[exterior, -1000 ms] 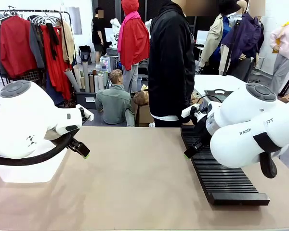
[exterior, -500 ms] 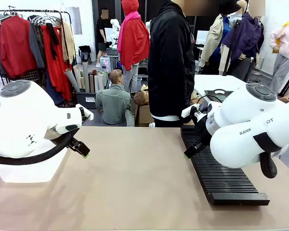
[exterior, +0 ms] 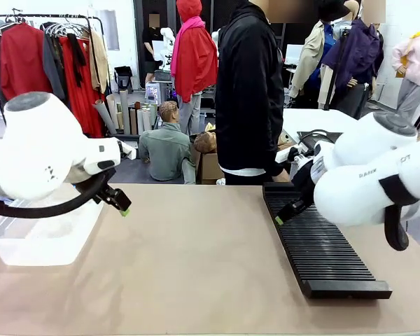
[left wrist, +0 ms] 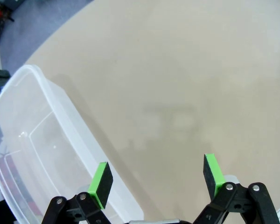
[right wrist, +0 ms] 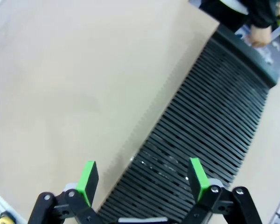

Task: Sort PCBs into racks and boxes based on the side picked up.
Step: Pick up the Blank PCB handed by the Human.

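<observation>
The long black rack lies on the right side of the table, its slots bare; it also runs across the right wrist view. The clear plastic box stands at the table's left edge and looks bare inside in the left wrist view. My left gripper hangs open above the table just right of the box, its green pads wide apart. Over the rack's left edge my right gripper is open too, with green pads spread above the slots. The PCBs are out of view.
A person in a black jacket stands at the far side of the table, a hand near the rack's far end. The tan tabletop lies between box and rack. Clothes racks stand behind.
Both arms have risen and swung slightly: the left gripper moved up, uncovering more of the box; the right gripper shifted up and right. Both stayed open.
</observation>
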Robot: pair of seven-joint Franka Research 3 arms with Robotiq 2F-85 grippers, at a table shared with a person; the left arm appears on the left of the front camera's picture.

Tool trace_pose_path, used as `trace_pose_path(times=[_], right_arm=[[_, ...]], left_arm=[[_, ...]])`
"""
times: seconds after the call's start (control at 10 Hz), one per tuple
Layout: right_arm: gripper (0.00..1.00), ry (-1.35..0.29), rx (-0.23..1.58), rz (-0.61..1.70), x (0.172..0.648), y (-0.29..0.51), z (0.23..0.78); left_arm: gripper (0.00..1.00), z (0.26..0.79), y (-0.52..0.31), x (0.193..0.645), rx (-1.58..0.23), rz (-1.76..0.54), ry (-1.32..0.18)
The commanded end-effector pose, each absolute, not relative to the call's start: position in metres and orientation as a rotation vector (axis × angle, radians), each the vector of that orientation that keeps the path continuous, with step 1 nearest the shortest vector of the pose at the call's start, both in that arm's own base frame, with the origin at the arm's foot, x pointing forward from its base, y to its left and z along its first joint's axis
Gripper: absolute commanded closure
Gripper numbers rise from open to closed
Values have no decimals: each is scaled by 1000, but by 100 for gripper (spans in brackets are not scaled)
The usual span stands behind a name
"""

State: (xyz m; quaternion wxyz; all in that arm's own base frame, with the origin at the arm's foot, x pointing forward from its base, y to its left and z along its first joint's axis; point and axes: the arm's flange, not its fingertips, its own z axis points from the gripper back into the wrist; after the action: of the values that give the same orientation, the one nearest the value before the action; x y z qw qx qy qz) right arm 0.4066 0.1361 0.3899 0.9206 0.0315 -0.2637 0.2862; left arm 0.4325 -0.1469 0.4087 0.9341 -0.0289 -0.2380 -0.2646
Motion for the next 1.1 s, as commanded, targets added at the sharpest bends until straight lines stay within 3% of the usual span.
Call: trace_pose_path(times=[0.0, 0.4, 1.0], right_arm=[[0, -489, 134, 643, 426, 115, 411], [0, -406, 255, 633, 454, 85, 447], [0, -432, 528, 474, 477, 4, 458]], left_arm=[[0, 429, -123, 453, -145, -507, -449], [0, 456, -84, 497, -329, -423, -356], [0, 481, -4, 494, -583, -362, -336]])
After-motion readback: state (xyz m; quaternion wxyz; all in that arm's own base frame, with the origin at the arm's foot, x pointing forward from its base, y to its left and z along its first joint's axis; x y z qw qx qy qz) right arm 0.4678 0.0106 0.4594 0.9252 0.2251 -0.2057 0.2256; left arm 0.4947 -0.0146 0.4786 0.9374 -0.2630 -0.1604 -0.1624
